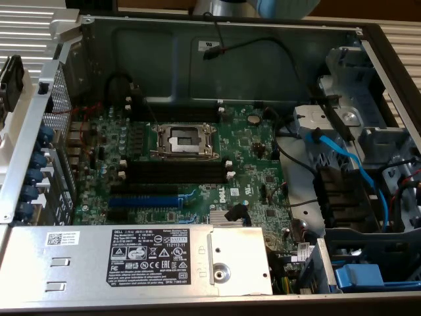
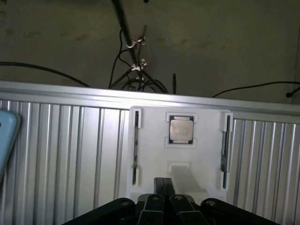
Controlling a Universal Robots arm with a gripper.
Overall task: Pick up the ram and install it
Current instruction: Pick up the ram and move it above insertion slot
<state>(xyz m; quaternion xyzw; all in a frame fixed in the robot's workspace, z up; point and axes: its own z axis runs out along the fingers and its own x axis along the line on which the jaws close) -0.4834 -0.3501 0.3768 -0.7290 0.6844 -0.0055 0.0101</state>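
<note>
In the wrist view a white holder (image 2: 206,164) lies on a ribbed metal surface. Two ram sticks stand on edge in it: one thin dark ram stick (image 2: 136,143) along one side, another (image 2: 225,145) along the opposite side. A silver processor chip (image 2: 181,130) sits between them. My gripper (image 2: 163,186) hovers over the holder's near end, between the two sticks, with its black fingers together and nothing in them. In the exterior view the open computer case shows a green motherboard (image 1: 250,164) with black memory slots (image 1: 174,172) beside the processor socket (image 1: 184,139).
A long blue slot (image 1: 143,199) lies in front of the memory slots. The grey power supply (image 1: 131,260) fills the case's front. Blue and black cables (image 1: 342,158) and drive bays crowd the exterior view's right. Loose black cables (image 2: 133,70) lie beyond the ribbed surface.
</note>
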